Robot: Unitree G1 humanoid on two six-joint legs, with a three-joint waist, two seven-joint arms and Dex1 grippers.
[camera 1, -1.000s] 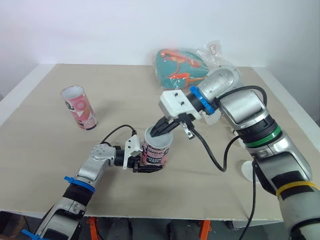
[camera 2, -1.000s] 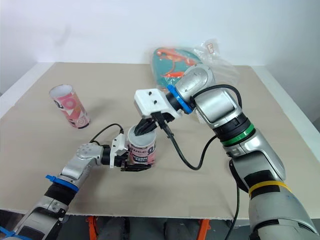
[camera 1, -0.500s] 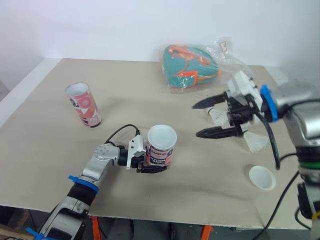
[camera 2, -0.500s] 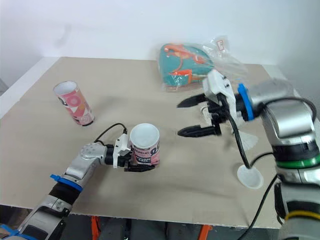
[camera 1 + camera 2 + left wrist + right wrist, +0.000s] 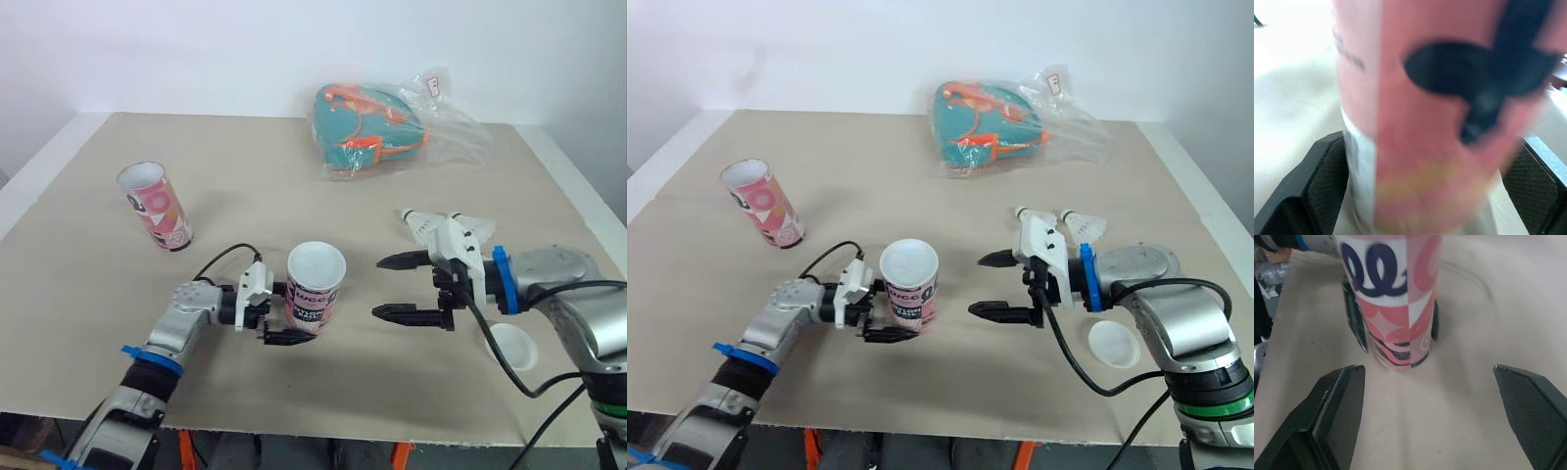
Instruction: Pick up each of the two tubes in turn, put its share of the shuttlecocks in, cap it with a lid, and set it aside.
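A pink printed tube (image 5: 313, 290) stands upright near the table's front with a white lid capping its mouth. My left gripper (image 5: 277, 321) is open, one finger on each side of the tube's lower part. The same tube (image 5: 1440, 122) fills the space between the pads in the left wrist view. My right gripper (image 5: 384, 288) hovers open and empty just right of the tube, pointing at it; the tube (image 5: 1396, 308) stands ahead of its fingers. A second pink tube (image 5: 155, 206) stands at the far left. Two white shuttlecocks (image 5: 1085, 226) lie behind the right gripper. A white lid (image 5: 512, 345) lies at the front right.
A teal bag in clear plastic wrap (image 5: 377, 127) lies at the back of the table (image 5: 245, 147). The right arm's cable hangs close to the lid. Bare tabletop stretches between the two tubes.
My right gripper has come off the lid on top of the tube, opened, and moved right and toward the front edge. The left gripper's fingers have spread a little around the tube.
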